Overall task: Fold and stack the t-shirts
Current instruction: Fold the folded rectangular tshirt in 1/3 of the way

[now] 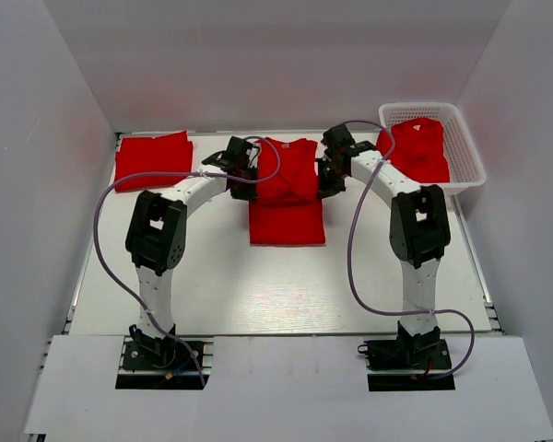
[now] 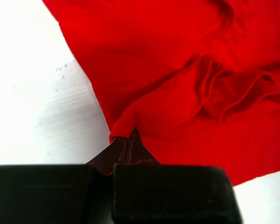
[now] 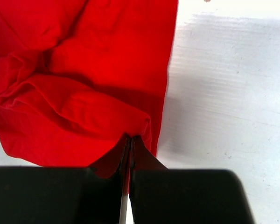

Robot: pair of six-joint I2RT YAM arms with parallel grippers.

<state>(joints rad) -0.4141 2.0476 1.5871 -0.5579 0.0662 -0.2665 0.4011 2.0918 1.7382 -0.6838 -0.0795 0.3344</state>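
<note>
A bright red t-shirt (image 1: 287, 189) lies in the middle of the table, partly folded, its near part flat and its far part bunched. My left gripper (image 1: 242, 189) is shut on the shirt's left edge (image 2: 123, 126). My right gripper (image 1: 326, 184) is shut on its right edge (image 3: 144, 126). In both wrist views the fabric (image 2: 200, 84) rises in folds from the pinched tips (image 3: 130, 139). A folded red t-shirt (image 1: 153, 159) lies at the far left. Another red t-shirt (image 1: 417, 147) lies crumpled in the white mesh basket (image 1: 468, 157).
The basket stands at the far right corner. White walls close in the table on the left, back and right. Purple cables loop from both arms over the table surface (image 1: 258, 285).
</note>
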